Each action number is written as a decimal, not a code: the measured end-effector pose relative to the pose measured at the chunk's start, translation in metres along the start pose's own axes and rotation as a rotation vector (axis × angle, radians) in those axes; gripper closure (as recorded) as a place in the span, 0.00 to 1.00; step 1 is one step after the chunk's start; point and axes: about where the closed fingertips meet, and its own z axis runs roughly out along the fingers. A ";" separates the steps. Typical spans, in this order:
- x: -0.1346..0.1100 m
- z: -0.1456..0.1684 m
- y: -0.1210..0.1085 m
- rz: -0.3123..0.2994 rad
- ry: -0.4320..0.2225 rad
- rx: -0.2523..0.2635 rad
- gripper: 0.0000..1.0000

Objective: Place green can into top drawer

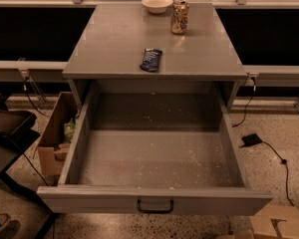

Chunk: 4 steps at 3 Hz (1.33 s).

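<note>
The top drawer (154, 199) stands pulled wide open below the grey cabinet top, its speckled grey floor (154, 158) bare and its dark curved handle (155, 206) on the front. The green can is out of view. The gripper and the arm are out of view too. A tan-orange can (179, 16) stands upright at the back of the cabinet top; it is not the green can.
A white bowl (157, 3) sits at the back of the cabinet top (114, 44), left of the tan-orange can. A dark blue snack packet (151, 59) lies near its front edge. A cardboard box (57, 138) stands left of the drawer. A cable and plug (251, 140) lie on the floor at right.
</note>
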 end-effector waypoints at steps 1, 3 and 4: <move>0.000 -0.020 0.073 0.082 0.002 -0.088 1.00; 0.181 -0.112 0.103 0.147 0.380 -0.055 1.00; 0.295 -0.125 0.105 0.098 0.556 -0.038 1.00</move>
